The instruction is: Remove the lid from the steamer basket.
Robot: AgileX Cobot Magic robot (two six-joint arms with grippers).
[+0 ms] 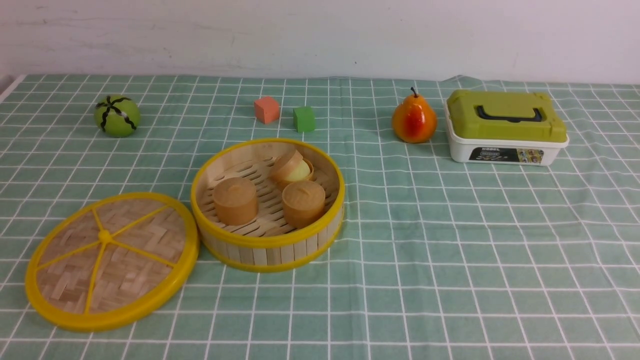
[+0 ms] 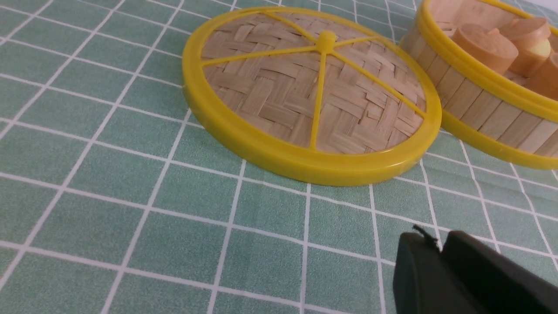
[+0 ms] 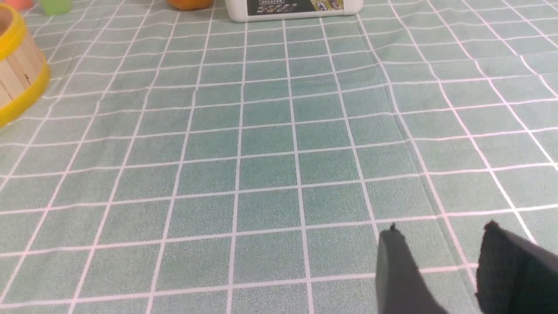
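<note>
The lid [image 1: 111, 260], a woven bamboo disc with yellow rim and spokes, lies flat on the cloth just left of the steamer basket [image 1: 267, 247], touching or nearly touching it. The basket stands open with three tan round pieces inside, one of them tipped against the back. In the left wrist view the lid [image 2: 314, 93] and the basket wall [image 2: 475, 104] lie ahead of my left gripper [image 2: 438, 244], which is shut and empty, apart from the lid. My right gripper [image 3: 440, 237] is open and empty over bare cloth, with the basket edge [image 3: 17, 83] far off. Neither gripper shows in the front view.
At the back stand a green striped ball [image 1: 117, 116], a red cube [image 1: 266, 109], a green cube [image 1: 304, 119], a pear [image 1: 414, 120] and a white box with an olive-green lid [image 1: 506, 127]. The box base also shows in the right wrist view [image 3: 296, 8].
</note>
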